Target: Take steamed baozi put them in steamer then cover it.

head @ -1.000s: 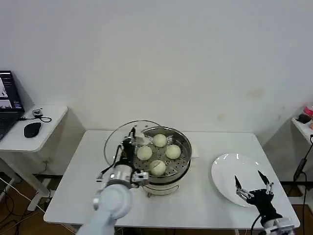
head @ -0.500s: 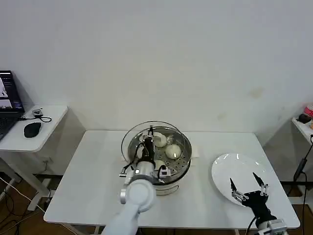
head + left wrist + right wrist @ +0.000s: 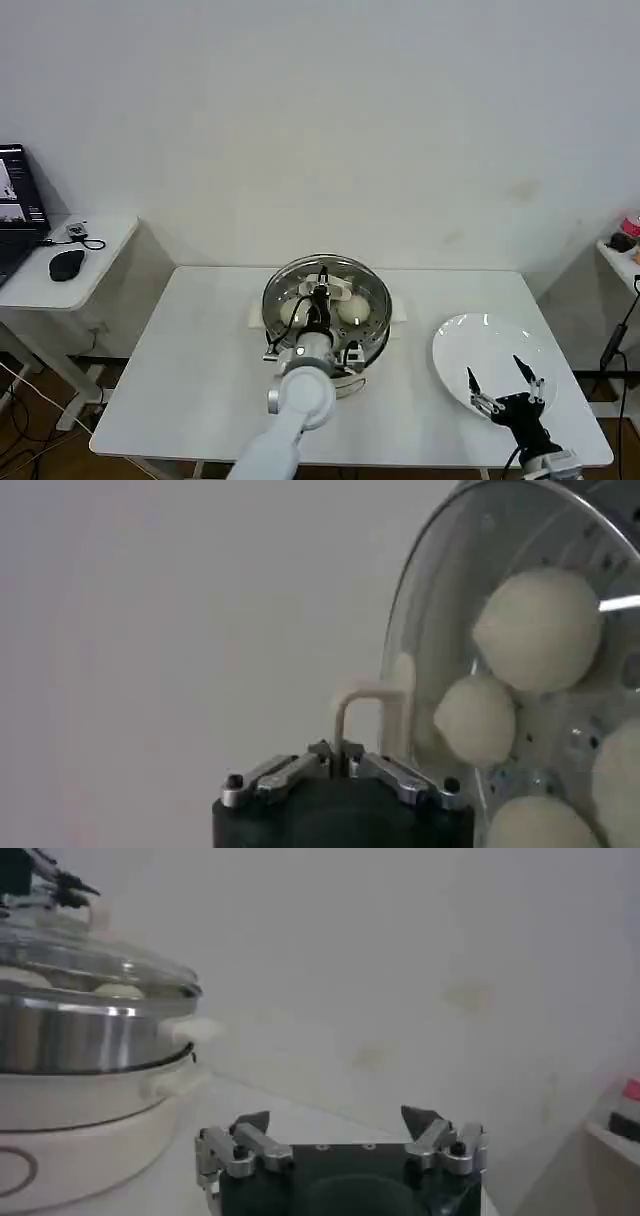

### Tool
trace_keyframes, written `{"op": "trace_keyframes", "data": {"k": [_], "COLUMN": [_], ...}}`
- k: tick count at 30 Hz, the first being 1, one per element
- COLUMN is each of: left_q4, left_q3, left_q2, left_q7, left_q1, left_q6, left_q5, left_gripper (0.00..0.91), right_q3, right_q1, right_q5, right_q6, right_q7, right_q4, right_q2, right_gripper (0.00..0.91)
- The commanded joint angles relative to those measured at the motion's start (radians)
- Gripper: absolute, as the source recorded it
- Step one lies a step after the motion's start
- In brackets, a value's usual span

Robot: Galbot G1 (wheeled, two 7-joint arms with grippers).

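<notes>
While the right gripper idles spread-fingered over the white plate at the tabletop's right edge, the left gripper pinches the glass lid's handle atop the baozi-filled steamer, a side desk and bare wall beyond.

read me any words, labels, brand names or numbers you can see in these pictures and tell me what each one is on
No text can be read.
Laptop screen on the side desk: it shows content, too small to read.
Steamer, glass lid, white plate, left gripper shut on the lid handle, right gripper open at the plate: no lettering visible on any of them.
</notes>
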Motion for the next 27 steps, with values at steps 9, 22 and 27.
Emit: {"op": "trace_keyframes", "data": {"k": [9, 22, 27], "left_q4": [-0.004, -0.005, -0.006], "left_q3": [0.01, 0.011, 0.011], "left_q2": [-0.016, -0.027, -0.025], "left_q7": [0.008, 0.002, 0.004], "left_q1": [0.017, 0.02, 0.021], "left_q6": [-0.002, -0.001, 0.001], "left_q5": [0.018, 0.009, 0.004], "left_gripper": [0.0, 0.0, 0.0], "right_q3": [-0.007, -0.016, -0.016], "right_q1": [0.0, -0.001, -0.003], "right_q5": [-0.008, -0.021, -0.021], "right_q6": [0.002, 0.008, 0.008], "right_q7": [0.0, -0.001, -0.001], "right_q4": [0.0, -0.005, -0.005], "right_q2": [0.003, 0.008, 0.009], "right_gripper": [0.907, 0.907, 0.907]}}
